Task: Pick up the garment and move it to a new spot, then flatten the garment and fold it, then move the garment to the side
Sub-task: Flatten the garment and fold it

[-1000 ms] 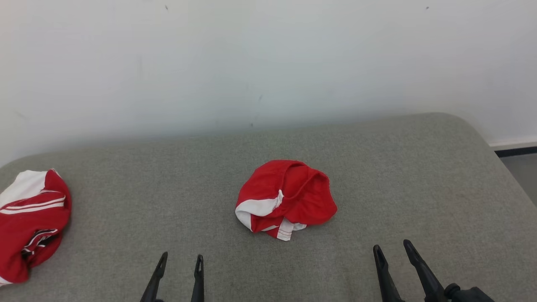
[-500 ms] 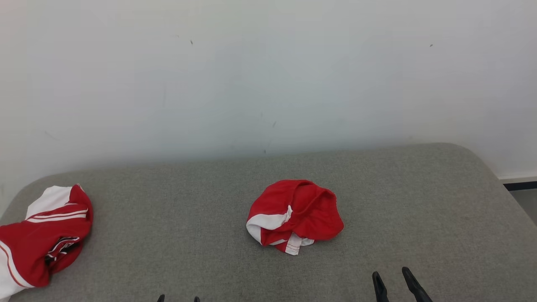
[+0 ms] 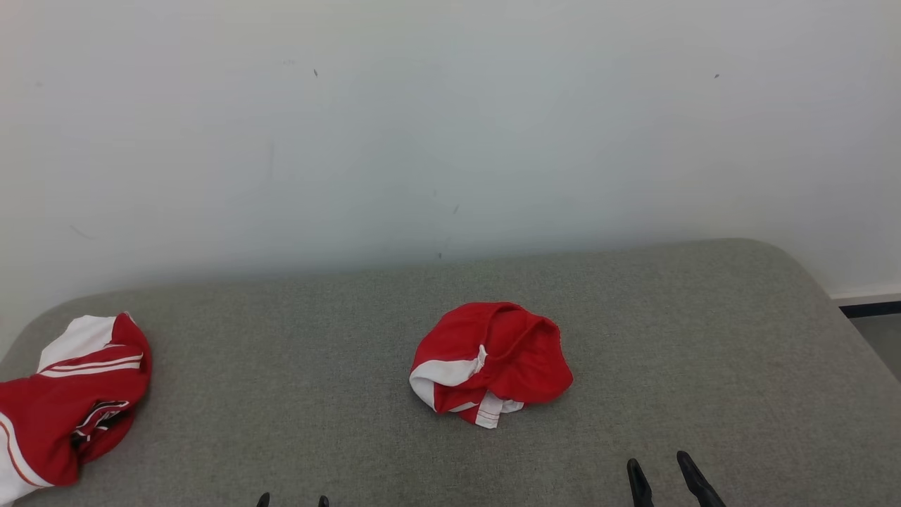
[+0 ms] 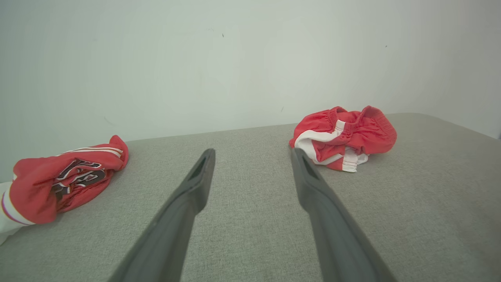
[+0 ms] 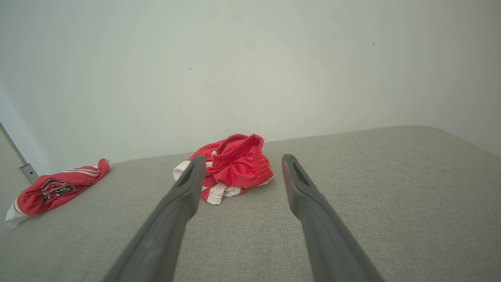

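Fingers [image 4: 188, 203] spread wide on the left gripper [image 4: 252, 154], nothing between them, and it's the same story on the right gripper [image 5: 242, 158]: jaws apart, empty, hanging low over the grey cushion [image 3: 281, 366]. Both have stayed that way through the last second. No closing, no reach yet.

What has changed is the view itself. The head camera has tipped up, so there's more of the wall [image 3: 450, 141] now. The whole cushion sits lower in the head view, with just the tips of both grippers poking up from the bottom edge. That's the camera moving, not the cloth.

The garment [image 3: 493, 362] looks to be lying just where it lay, a crumpled red heap with white panels and a gathered waistband on top. It's near the middle of the cushion and clear of the wall. The other garment [image 3: 70, 401], red with white stripes, is bunched at the far left edge, well apart from it.

So what does that mean? Nothing of the task is done yet, I'd say: no pick-up, no flattening, no fold. From the right wrist the heap sits straight ahead, framed between the two fingers but apart from them. From the left wrist it lies off to the right. My read is that the right arm is better placed for the first grab, and a heap this balled up will likely want both grippers to spread it flat.
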